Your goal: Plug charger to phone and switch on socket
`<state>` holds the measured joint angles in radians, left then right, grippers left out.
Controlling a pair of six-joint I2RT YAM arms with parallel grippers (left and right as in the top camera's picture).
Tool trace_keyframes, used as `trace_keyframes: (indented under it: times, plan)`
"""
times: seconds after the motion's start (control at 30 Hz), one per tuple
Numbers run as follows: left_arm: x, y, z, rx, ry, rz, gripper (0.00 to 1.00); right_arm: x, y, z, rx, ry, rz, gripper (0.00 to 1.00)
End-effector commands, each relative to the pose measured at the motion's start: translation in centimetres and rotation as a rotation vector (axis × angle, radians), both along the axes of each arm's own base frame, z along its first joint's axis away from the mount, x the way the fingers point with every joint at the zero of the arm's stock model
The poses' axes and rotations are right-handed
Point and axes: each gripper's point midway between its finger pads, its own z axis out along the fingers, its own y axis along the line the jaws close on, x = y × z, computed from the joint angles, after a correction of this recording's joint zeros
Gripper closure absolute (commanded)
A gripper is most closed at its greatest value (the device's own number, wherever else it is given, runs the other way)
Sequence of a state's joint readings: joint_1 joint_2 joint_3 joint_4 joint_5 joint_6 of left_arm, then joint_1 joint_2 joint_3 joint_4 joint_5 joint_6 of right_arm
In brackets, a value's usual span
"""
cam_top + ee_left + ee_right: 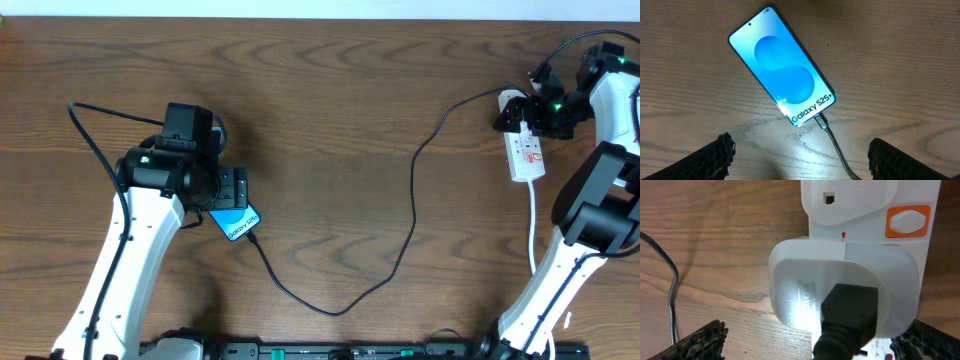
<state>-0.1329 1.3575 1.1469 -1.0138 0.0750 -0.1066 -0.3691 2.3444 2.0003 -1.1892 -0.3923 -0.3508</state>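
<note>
The phone point(237, 222) lies flat on the wood table, its blue screen point(782, 75) reading "Galaxy S25+". The charger's thin black cable point(413, 215) has its tip in the phone's bottom edge point(821, 120). It loops across the table to a white adapter point(840, 280) seated in the socket point(527, 155). The socket's orange switch point(907, 221) sits just beyond the adapter. My left gripper point(800, 165) hovers open above the phone's plugged end, holding nothing. My right gripper point(812, 345) is open over the socket's far end, with the adapter between its fingers and the left finger well apart from it.
The socket's white cord point(532, 225) runs toward the front edge beside the right arm's base. A second black cable point(95, 150) trails behind the left arm. The charger cable's loop point(340, 310) lies near the table's front edge.
</note>
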Motion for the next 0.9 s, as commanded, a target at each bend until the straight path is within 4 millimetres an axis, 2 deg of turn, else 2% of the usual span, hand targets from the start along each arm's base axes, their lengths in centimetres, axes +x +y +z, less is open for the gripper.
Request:
trace_keyframes:
  times: [0.0,0.87]
  plan:
    - [0.22,0.12,0.7,0.011,-0.024,-0.007,0.12,0.55,4.44,-0.08,0.187,-0.011,0.032,0.01]
    - [0.22,0.12,0.7,0.011,-0.024,-0.007,0.12,0.69,5.13,0.36,0.232,-0.023,0.033,0.01]
